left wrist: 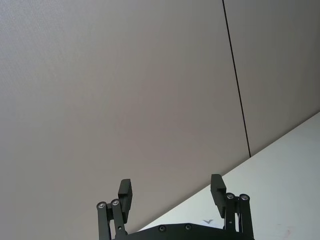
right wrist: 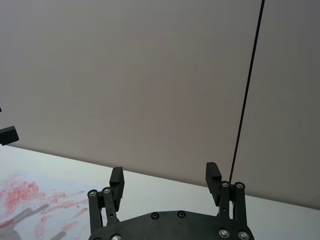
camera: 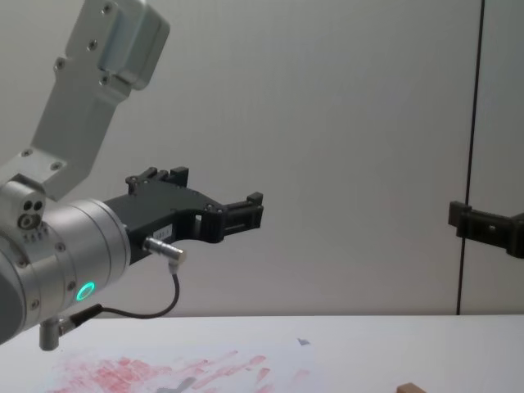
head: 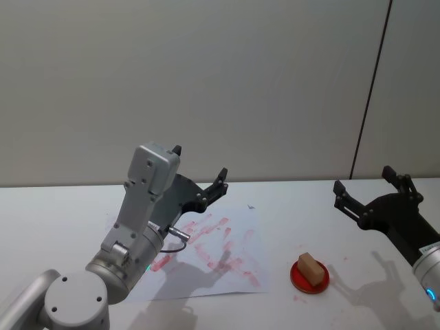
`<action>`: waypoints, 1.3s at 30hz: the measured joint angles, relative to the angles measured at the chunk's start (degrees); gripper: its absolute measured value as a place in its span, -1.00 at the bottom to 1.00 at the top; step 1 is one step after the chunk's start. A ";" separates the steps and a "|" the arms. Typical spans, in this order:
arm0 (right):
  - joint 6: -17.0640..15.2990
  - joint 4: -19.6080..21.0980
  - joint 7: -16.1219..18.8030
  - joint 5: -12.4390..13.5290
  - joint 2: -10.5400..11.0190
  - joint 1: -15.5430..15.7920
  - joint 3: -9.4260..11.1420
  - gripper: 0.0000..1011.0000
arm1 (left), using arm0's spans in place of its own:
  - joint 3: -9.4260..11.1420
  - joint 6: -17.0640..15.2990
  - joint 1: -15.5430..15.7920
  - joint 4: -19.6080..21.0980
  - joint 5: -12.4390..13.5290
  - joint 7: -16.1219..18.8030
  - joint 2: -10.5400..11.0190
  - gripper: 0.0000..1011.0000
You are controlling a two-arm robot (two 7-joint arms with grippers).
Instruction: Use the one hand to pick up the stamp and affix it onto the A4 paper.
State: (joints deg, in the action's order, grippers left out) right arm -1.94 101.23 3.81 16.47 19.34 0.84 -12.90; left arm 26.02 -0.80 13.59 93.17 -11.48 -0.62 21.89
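The stamp (head: 311, 267), a small light-brown wooden block, stands on a round red ink pad (head: 300, 281) on the white table, right of the A4 paper (head: 237, 271). Red-pink smears cover the paper, which also appears in the right wrist view (right wrist: 30, 200) and the chest view (camera: 180, 368). My right gripper (head: 363, 179) hovers open and empty above the table, up and to the right of the stamp; its fingers (right wrist: 212, 172) spread wide. My left gripper (head: 201, 161), on the arm with the cable, is held open above the paper's far edge (left wrist: 170, 184).
The table (head: 55, 206) is white and ends at a plain grey wall with a dark vertical seam (head: 368, 103). A small grey mark (head: 251, 205) sits at the paper's far edge. The left arm's body (head: 130, 234) overhangs the paper's left side.
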 joint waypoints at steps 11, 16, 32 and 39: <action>0.00 0.00 0.02 0.00 0.00 0.00 -0.04 0.98 | 0.00 0.00 0.00 0.00 0.00 0.00 0.00 0.98; 0.00 0.00 0.02 0.00 0.00 0.00 -0.04 0.98 | 0.00 0.00 0.00 0.00 0.00 0.00 0.00 0.98; 0.00 -0.01 0.04 -0.01 0.00 -0.01 -0.02 0.98 | 0.00 0.00 0.00 0.00 0.00 0.00 0.00 0.98; -0.32 0.27 0.37 0.69 0.83 0.71 0.49 0.98 | 0.00 0.00 0.00 0.00 0.00 0.00 0.00 0.98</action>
State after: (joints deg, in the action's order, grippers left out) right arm -2.27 101.50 4.18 17.16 20.17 1.56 -12.42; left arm 26.02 -0.80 13.59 93.18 -11.48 -0.62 21.89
